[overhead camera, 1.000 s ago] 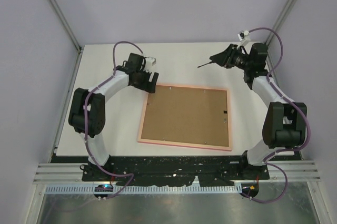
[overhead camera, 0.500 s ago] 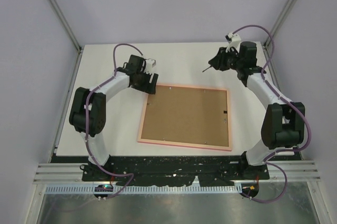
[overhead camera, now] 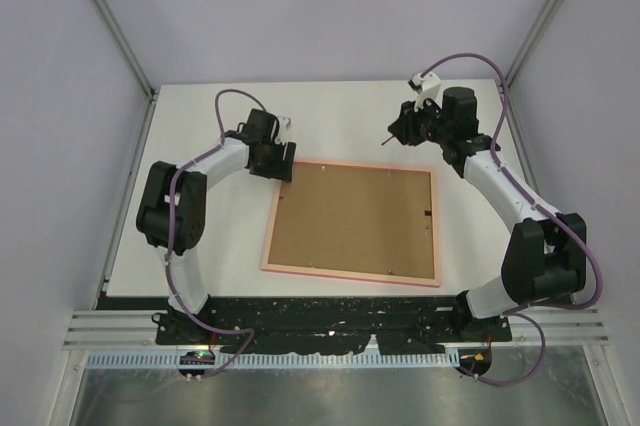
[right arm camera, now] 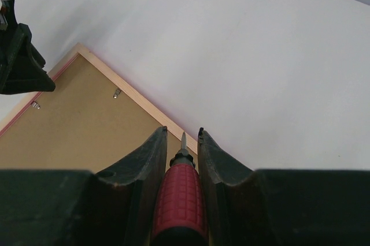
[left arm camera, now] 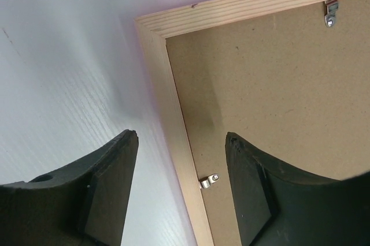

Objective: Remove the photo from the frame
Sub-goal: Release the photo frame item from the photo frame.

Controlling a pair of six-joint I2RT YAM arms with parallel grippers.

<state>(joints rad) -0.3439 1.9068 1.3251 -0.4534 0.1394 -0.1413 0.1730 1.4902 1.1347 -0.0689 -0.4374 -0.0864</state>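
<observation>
The frame [overhead camera: 350, 275] lies face down on the table, pink rim around a brown backing board [overhead camera: 355, 218]. The photo is hidden under that board. My left gripper [overhead camera: 285, 161] hovers over the frame's far left corner. In the left wrist view it is open [left arm camera: 182, 136], its fingers astride the pale rim [left arm camera: 173, 113], with a small metal clip [left arm camera: 209, 181] between them. My right gripper [overhead camera: 405, 126] is shut on a red-handled screwdriver [right arm camera: 179, 200], whose tip points down at the frame's far rim [right arm camera: 133, 93].
More metal clips [left arm camera: 330, 13] [right arm camera: 117, 92] hold the backing board along the rim. The white table [overhead camera: 350, 111] runs beyond the frame to the enclosure walls. A black strip [overhead camera: 330, 311] with the arm bases lines the near edge.
My right arm has swung left and lower with the screwdriver, from the far right corner towards the frame's far edge. The left gripper shifted slightly at the corner and its jaws have narrowed.
</observation>
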